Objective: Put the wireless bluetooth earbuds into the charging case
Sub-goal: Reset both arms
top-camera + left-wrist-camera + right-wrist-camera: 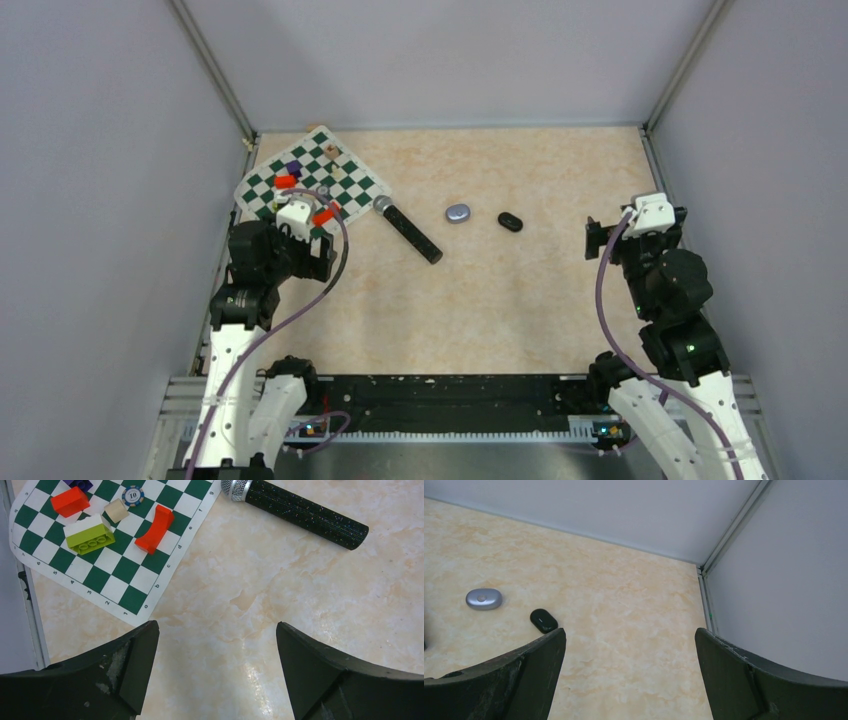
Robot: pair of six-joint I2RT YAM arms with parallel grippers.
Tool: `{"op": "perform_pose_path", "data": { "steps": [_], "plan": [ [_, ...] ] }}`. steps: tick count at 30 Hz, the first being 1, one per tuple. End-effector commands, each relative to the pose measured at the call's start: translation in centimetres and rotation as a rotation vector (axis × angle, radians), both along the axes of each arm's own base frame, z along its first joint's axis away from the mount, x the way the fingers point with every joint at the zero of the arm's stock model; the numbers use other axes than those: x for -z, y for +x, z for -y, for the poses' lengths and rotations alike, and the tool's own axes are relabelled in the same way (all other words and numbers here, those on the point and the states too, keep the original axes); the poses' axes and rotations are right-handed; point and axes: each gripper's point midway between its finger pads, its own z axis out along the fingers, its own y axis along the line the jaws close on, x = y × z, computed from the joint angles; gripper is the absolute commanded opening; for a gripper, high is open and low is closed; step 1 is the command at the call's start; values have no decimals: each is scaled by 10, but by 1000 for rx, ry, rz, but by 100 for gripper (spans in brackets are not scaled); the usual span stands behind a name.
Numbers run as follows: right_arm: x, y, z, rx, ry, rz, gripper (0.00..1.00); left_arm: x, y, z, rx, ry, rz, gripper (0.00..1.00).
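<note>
Two closed oval charging cases lie mid-table: a silvery pale one and, just to its right, a glossy black one. No earbuds are in view in any frame. My left gripper hovers open over bare table by the chessboard's near corner, nothing between its fingers. My right gripper is open at the right side. It is empty, and the black case sits just beyond its left finger.
A black microphone with a silver head lies left of the cases. A green-and-white chessboard at the back left carries red blocks, a green-and-white brick and a poker chip. Grey walls enclose the table.
</note>
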Motion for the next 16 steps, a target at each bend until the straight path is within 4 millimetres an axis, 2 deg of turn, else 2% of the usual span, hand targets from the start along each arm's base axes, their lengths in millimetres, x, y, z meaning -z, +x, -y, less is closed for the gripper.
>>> {"op": "perform_pose_path", "data": {
  "steps": [1,16],
  "plan": [
    [-7,1,0,9,4,28,99,-10,7,-1,-2,-1,53,92],
    [-7,2,0,9,8,27,99,-11,7,-2,-8,0,53,92]
  ]
}}
